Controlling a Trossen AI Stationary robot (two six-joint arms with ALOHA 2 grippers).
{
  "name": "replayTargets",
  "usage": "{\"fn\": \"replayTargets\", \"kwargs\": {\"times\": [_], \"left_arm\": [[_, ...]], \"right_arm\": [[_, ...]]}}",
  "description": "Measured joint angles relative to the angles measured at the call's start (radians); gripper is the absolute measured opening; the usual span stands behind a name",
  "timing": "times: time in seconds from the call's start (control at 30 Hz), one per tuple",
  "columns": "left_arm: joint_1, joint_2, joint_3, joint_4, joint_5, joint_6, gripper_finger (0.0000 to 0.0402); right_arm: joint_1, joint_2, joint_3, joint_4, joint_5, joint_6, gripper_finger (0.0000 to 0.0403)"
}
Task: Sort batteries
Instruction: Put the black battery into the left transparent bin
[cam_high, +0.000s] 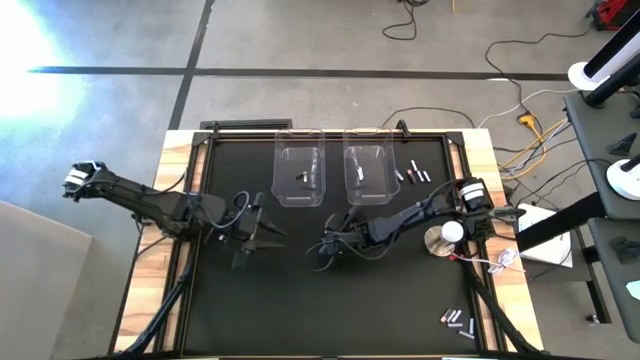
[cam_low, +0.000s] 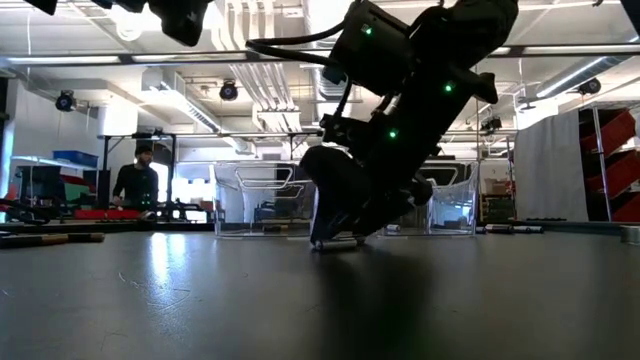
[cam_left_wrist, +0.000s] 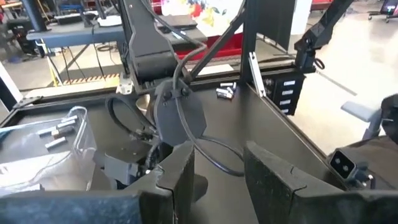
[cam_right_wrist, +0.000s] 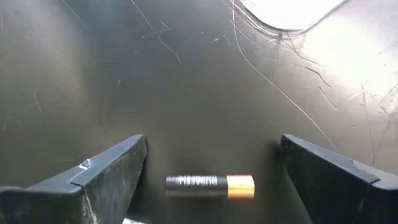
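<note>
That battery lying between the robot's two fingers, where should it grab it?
Around the middle of the battery, coming straight down from above. It lies flat on the black mat, its length running from one finger of the right gripper toward the other, so the open fingers would pinch its ends; turning the wrist a quarter turn to squeeze the round sides looks steadier.

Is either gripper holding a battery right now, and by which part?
Neither. The right gripper is open, its fingers either side of a battery lying on the table, apart from it. The left gripper is open and empty.
</note>
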Motion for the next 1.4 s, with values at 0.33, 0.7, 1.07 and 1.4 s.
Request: {"fn": "replayTargets", "kwargs": {"times": [0.33,0.7,1.07,1.4], "left_arm": [[-0.002,0.000,0.001,0.008,0.000,0.002,0.0118],[-0.006,0.000,0.001,0.008,0.000,-0.001,0.0118],[-0.006,0.000,0.001,0.012,0.000,-0.002,0.0118],[-0.006,0.000,0.001,0.011,0.000,-0.002,0.0118]], "right_arm": [[-0.015,0.011,0.000,-0.005,-0.048,0.024,0.0364],[-0.004,-0.163,-0.003,-0.130,-0.295,-0.381,0.0338],[-0.041,-0.198,-0.019,-0.365,-0.392,-0.740,0.0259],[-0.055,-0.136,-0.019,-0.340,-0.490,-0.755,0.0185]]}}
